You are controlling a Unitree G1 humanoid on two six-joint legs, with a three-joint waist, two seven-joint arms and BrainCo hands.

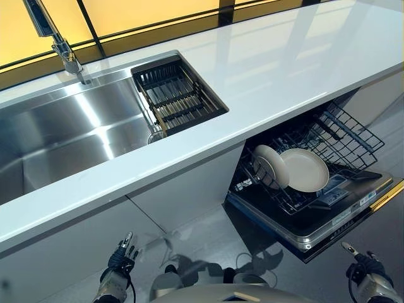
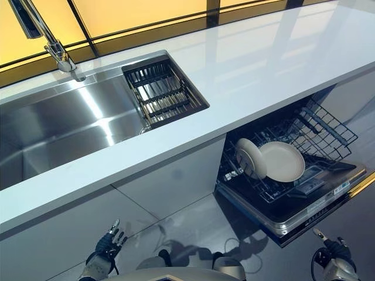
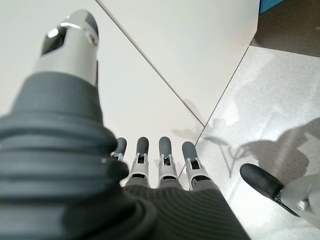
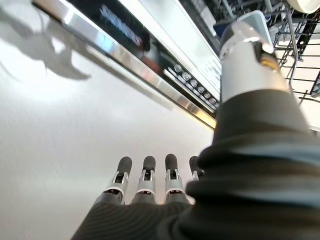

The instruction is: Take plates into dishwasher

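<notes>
Two cream plates stand in the pulled-out dishwasher rack point(image 1: 353, 136): a smaller plate point(image 1: 270, 166) upright on edge at the left, and a larger plate point(image 1: 306, 170) leaning beside it, face up. The dishwasher door point(image 1: 328, 218) hangs open below the counter. My left hand point(image 1: 121, 257) hangs low by the cabinet front, fingers straight and holding nothing. My right hand point(image 1: 363, 265) hangs low beside the open door's front edge, fingers straight and empty too. In the right wrist view the door's control strip point(image 4: 165, 65) runs past my fingers point(image 4: 145, 172).
A white counter point(image 1: 271, 69) spans the view above the dishwasher. A steel sink point(image 1: 69, 136) holds a black drain basket point(image 1: 177, 95), with a tap point(image 1: 60, 41) behind. White cabinet fronts point(image 1: 177, 196) stand left of the dishwasher. Grey floor point(image 3: 270, 110) lies below.
</notes>
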